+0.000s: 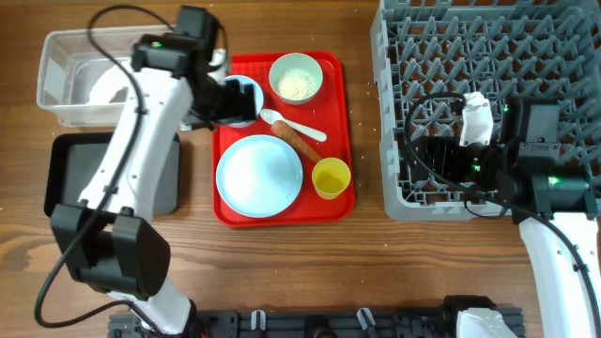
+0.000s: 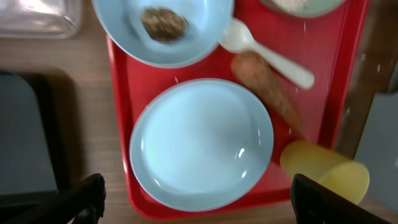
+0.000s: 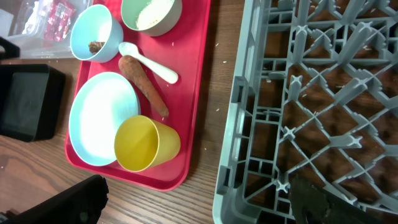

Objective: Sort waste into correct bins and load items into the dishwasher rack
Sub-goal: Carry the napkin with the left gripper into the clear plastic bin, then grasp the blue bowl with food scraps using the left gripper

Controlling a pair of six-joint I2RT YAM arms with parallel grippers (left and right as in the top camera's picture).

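The wooden worktop bears a red tray with the light blue plate, yellow cup, white spoon, carrot, a bowl of rice grains, and a blue bowl holding a brown scrap. The left fingers hang wide apart and empty over the blue bowl. The right fingers, also wide and empty, hover above the grey rack.
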